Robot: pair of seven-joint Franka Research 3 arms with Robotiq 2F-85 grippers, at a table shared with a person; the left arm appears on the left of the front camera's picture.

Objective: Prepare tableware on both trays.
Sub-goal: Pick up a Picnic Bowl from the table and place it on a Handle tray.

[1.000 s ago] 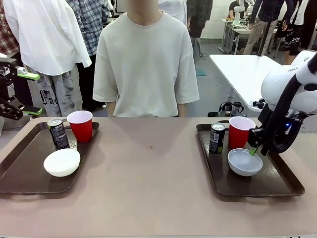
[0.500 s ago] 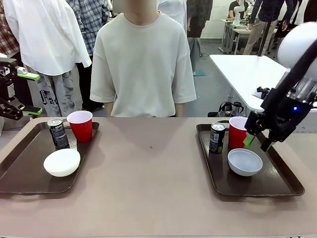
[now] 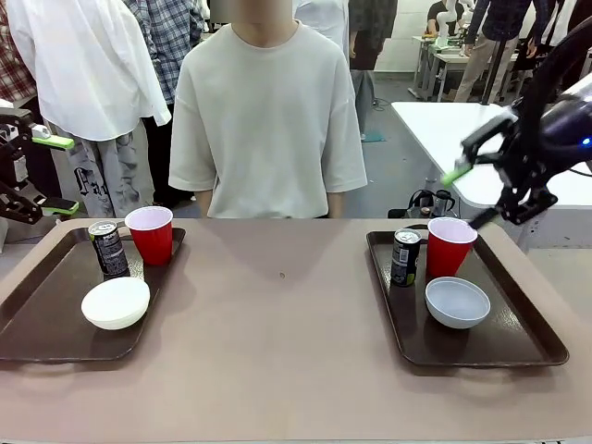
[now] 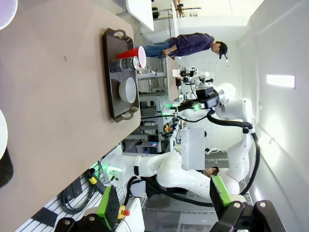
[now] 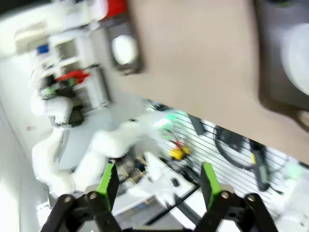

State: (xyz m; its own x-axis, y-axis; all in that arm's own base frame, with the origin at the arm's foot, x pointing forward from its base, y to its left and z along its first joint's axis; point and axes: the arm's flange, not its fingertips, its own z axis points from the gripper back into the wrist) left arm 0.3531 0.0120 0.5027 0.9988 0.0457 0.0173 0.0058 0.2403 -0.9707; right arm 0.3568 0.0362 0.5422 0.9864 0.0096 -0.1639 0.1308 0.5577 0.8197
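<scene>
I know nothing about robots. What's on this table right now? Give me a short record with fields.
Left tray: dark can, red cup, white bowl
Right tray: dark can, red cup, grey-blue bowl
Left gripper: open, empty, off the table's left edge
Right gripper: open, empty, raised above the right tray
Person: standing at the far side, hands out of sight

Both end effectors, left and right, gape empty.
</scene>
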